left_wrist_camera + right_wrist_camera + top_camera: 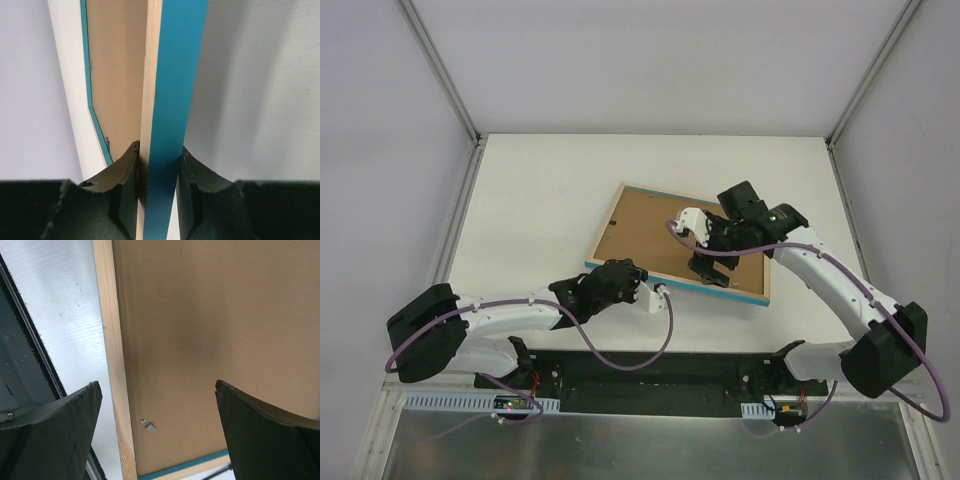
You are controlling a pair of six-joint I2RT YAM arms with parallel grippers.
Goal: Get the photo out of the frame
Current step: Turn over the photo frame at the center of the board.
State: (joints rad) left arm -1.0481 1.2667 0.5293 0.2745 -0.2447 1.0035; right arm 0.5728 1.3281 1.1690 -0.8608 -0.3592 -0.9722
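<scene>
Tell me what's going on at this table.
Two robot arms are working on a large rectangular picture frame with a turquoise border, back up, its near edge lifted off the white table. The left claw is clamped on the frame's near edge. The right claw hangs open over the brown fibreboard back panel. That panel is in place and no photo is visible, so it is not out yet.

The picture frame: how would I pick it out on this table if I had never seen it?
Start at the white table and look near its middle. The frame shows its back: a brown board rimmed in pale wood with a turquoise edge, which the left gripper pinches. Nothing else there is brown or turquoise.
</scene>
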